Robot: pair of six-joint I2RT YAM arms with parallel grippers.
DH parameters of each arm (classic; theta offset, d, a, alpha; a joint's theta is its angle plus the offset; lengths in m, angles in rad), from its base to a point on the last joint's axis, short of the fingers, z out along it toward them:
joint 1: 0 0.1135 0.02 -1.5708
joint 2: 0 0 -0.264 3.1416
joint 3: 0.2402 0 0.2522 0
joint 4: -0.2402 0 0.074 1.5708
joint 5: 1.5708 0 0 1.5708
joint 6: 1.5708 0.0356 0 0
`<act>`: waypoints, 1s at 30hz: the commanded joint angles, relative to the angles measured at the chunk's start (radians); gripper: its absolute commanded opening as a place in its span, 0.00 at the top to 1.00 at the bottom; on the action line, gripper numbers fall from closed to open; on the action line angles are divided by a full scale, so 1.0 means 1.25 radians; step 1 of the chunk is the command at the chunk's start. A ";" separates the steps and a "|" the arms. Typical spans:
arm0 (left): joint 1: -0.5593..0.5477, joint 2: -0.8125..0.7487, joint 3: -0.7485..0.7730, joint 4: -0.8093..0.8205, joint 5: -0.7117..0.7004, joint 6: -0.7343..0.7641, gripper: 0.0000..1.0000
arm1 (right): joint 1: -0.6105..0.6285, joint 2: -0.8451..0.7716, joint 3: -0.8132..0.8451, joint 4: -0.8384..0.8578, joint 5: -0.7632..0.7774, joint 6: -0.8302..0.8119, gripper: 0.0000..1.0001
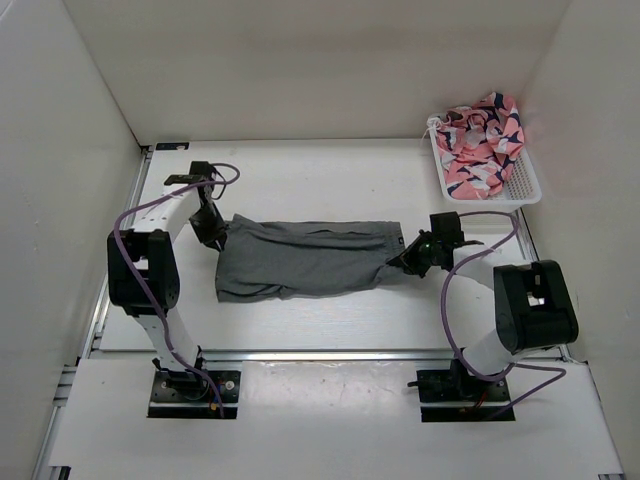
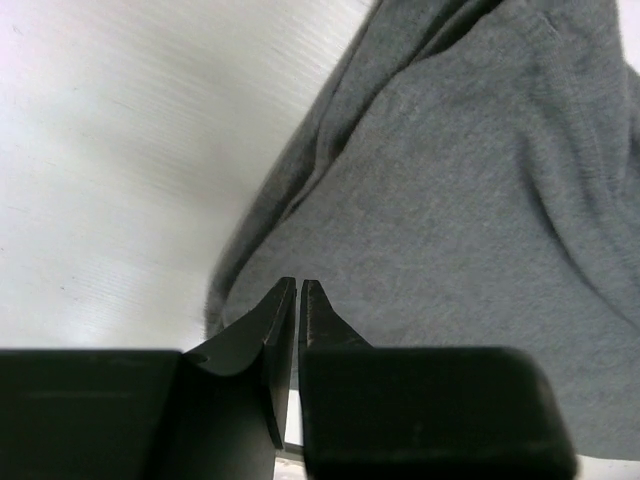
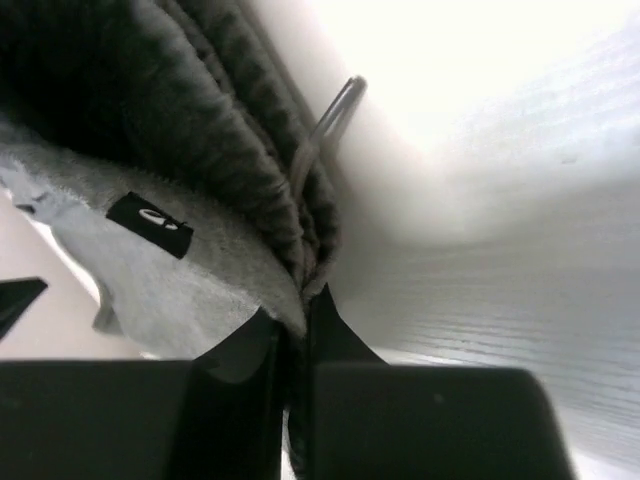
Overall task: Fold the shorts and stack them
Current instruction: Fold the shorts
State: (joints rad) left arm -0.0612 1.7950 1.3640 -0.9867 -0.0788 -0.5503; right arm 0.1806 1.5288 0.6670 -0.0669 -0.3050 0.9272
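Grey knit shorts [image 1: 300, 260] lie stretched flat, gathered waistband [image 1: 392, 241] rightward.

The soft knit shorts [image 1: 300, 258] are plain mid-grey. The white basket [image 1: 522, 186] holds crumpled cloth [image 1: 482, 140] patterned pink, navy and white.

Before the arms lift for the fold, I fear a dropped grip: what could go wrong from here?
The left hand is shut on nothing above the plain mid-grey soft knit shorts near their edge; a pull might slip the cloth free. The right hand clamps the gathered waistband beside a loose thin grey drawstring loop, which could snag. The cloth lies creased between them, so a fold may come out uneven.
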 commanded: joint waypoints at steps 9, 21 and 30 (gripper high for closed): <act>-0.017 -0.035 -0.055 0.032 0.024 -0.013 0.82 | -0.017 -0.159 0.106 -0.230 0.207 -0.171 1.00; -0.095 0.034 -0.135 0.112 0.111 -0.075 0.89 | -0.002 -0.190 0.253 -0.324 0.248 -0.269 1.00; -0.141 0.092 -0.079 0.119 0.134 -0.090 0.89 | 0.055 -0.168 0.322 -0.342 0.262 -0.285 1.00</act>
State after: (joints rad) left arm -0.2260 1.8961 1.2377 -0.8757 0.0673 -0.6456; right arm 0.2169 1.3174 1.0077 -0.4973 -0.0017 0.5980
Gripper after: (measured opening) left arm 0.116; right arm 0.180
